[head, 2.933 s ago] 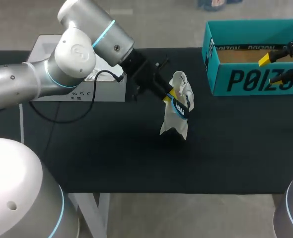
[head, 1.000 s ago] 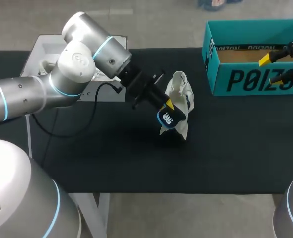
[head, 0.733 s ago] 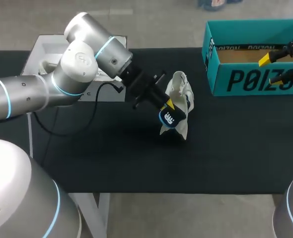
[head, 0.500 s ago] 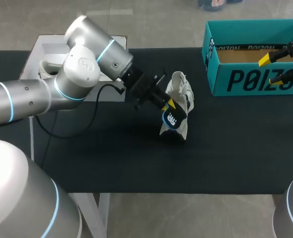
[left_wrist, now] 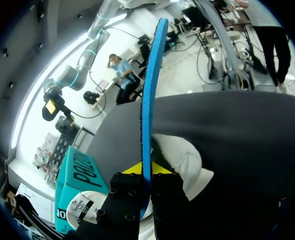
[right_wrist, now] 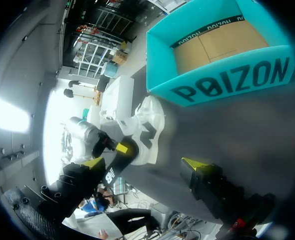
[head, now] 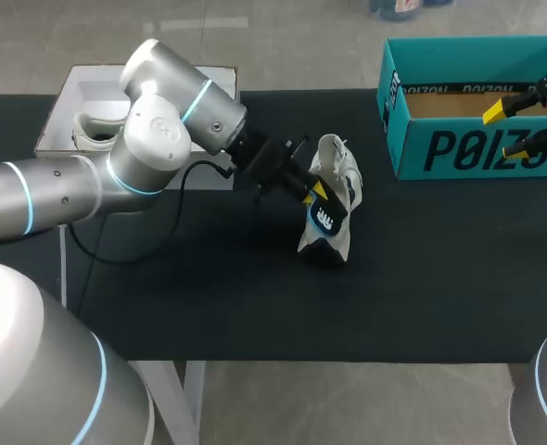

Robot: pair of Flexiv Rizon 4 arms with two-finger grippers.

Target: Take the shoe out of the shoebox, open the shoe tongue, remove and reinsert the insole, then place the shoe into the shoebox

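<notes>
My left gripper (head: 318,193) is clamped on the insole (left_wrist: 148,100). Both pads pinch its flat faces, so from the wrist I see only its blue edge running straight out ahead of the fingers. The white sneaker (head: 338,165) sits just ahead of and under those fingers, out on the black table (head: 209,297). Its length lies roughly crosswise to my line of reach, and the insole's long axis slants down along it. The lower end of the insole meets the shoe, though I cannot quite tell whether that end is inside the opening or only resting against the upper.

My left arm is by far the nearer one. My right gripper (head: 507,132) hangs with its fingers apart and empty, at the near wall of the teal shoebox (head: 468,148), well apart from the shoe.

As I judge it, the insole step is in hand. The next move depends on lining the insole's length up with the shoe's.

The tabletop looks dark, flat and cloth-like. There is open room around the sneaker on every side. A white tray (head: 93,91) sits behind my left wrist.
</notes>
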